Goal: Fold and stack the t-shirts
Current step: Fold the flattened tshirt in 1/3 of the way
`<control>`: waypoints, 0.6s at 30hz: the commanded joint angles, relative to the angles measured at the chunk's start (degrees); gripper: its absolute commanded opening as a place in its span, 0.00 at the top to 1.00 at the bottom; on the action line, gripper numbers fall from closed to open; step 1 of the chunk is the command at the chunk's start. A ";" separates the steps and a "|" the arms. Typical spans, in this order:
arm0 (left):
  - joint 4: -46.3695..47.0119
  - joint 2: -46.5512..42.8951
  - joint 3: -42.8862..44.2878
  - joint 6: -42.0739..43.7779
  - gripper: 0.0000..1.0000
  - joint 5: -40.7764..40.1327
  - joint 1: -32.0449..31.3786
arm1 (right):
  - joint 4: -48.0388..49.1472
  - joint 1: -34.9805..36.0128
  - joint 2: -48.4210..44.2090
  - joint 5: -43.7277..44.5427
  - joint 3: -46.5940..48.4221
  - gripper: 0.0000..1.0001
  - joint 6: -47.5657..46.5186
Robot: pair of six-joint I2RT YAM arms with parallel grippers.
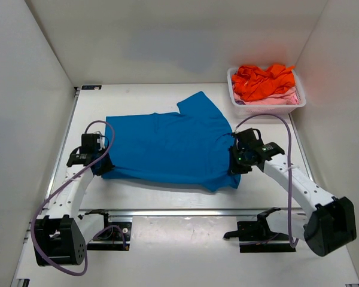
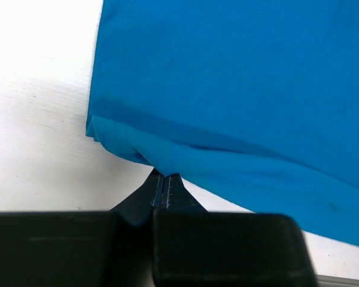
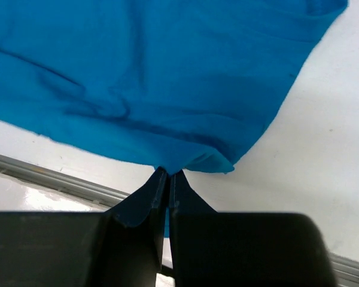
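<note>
A bright blue t-shirt point(image 1: 167, 143) lies spread across the middle of the table, one sleeve pointing toward the back right. My left gripper point(image 1: 99, 167) is shut on the blue t-shirt's near left corner; in the left wrist view the cloth point(image 2: 227, 89) hangs from the closed left gripper point(image 2: 161, 174). My right gripper point(image 1: 234, 167) is shut on the near right corner, where the blue cloth point(image 3: 155, 78) is pinched between the right gripper point(image 3: 168, 173) fingers. An orange t-shirt point(image 1: 264, 81) is heaped over a pale pink t-shirt point(image 1: 281, 99) at the back right.
A white lattice basket point(image 1: 264, 109) at the back right holds the orange and pink shirts. White walls enclose the table on the left, back and right. A metal rail point(image 1: 185, 211) runs across the near edge by the arm bases.
</note>
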 commanded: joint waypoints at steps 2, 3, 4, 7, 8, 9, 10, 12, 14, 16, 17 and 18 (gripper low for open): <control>1.41 1.88 -0.24 -0.29 1.00 -0.52 0.94 | 3.65 -1.11 4.53 -2.37 3.93 1.00 -3.07; 1.76 2.24 -0.41 -0.38 1.00 -0.26 1.03 | 3.92 -1.47 5.24 -2.64 4.72 1.00 -3.51; 2.11 3.20 -0.59 -0.38 1.00 -0.52 0.68 | 3.92 -1.90 6.90 -2.90 5.33 1.00 -4.13; 2.73 4.70 -0.50 -0.73 1.00 -0.96 1.46 | 5.33 -2.52 10.68 -3.78 7.62 1.00 -5.45; 2.65 5.31 -0.15 -0.21 1.00 -0.70 1.30 | 5.59 -2.87 12.09 -4.39 8.41 1.00 -5.80; 2.65 5.58 0.11 -0.55 1.00 -0.87 1.38 | 6.11 -3.40 12.98 -4.66 8.68 1.00 -6.15; 2.73 6.36 0.46 -0.55 0.99 -1.22 1.73 | 6.21 -3.66 14.55 -4.66 9.55 1.00 -6.50; 2.30 7.94 1.69 -0.55 0.96 -1.75 1.12 | 6.73 -4.54 17.72 -5.80 11.13 1.00 -7.21; 2.03 9.35 2.65 -0.47 0.94 -2.01 1.21 | 6.91 -5.51 19.91 -6.41 13.41 1.00 -8.00; 2.21 10.41 3.18 -0.82 0.88 -1.40 1.30 | 7.08 -6.47 22.12 -6.60 16.05 1.00 -8.88; 2.55 11.81 3.45 -1.08 0.88 -1.31 1.03 | 6.82 -7.09 23.87 -7.12 16.24 1.00 -9.32; 2.91 12.60 3.71 -1.17 0.88 -1.31 1.12 | 7.08 -7.35 25.36 -7.30 18.15 1.00 -9.93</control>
